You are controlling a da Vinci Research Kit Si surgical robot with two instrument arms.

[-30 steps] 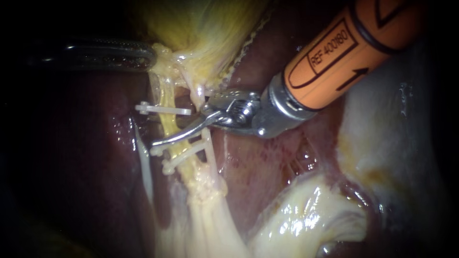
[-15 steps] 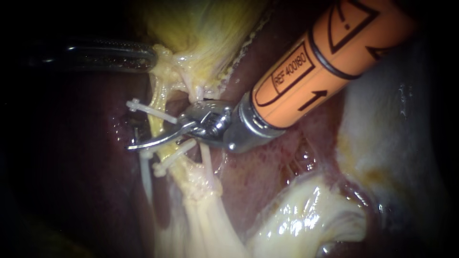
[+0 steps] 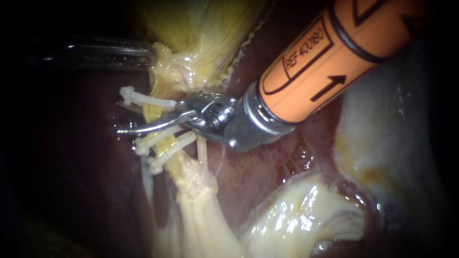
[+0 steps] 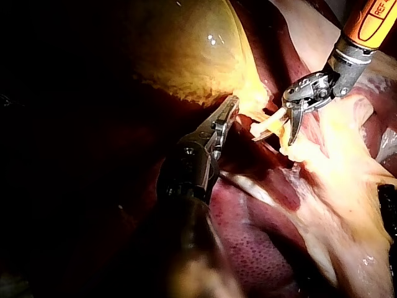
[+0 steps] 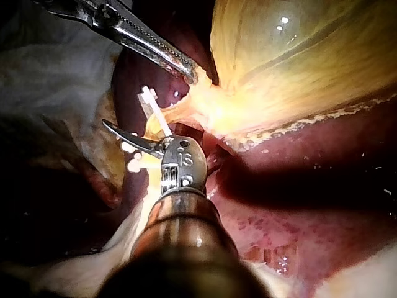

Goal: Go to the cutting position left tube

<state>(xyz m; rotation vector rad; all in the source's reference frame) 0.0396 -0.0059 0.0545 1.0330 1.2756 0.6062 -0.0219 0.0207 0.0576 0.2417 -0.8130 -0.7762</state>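
Note:
My right instrument (image 3: 136, 123), on an orange shaft, reaches in from the upper right. One curved blade lies across the front of the yellowish left tube (image 3: 152, 113); the other blade is hidden behind it, so the jaws stand open around the tube. The blade sits between an upper white clip (image 3: 143, 100) and two lower clips (image 3: 158, 140). A thinner tube (image 3: 202, 149) runs to the right of it. My left instrument (image 3: 143, 53) is shut on the gallbladder (image 3: 201, 28) at its lower end. The left wrist view shows those jaws (image 4: 227, 113) on the yellow tissue, with the right instrument (image 4: 284, 131) beyond.
Dark red liver (image 3: 86, 157) lies left of and beneath the tubes. Pale fatty tissue (image 3: 296, 215) bulges at the lower right, and whitish tissue (image 3: 382, 134) sits under the orange shaft. The pale strand (image 3: 196, 210) widens below the clips.
My right instrument has slid leftward, so its blade reaches further across the left tube. The clips and tube have shifted up and left with it. The left instrument holds still.

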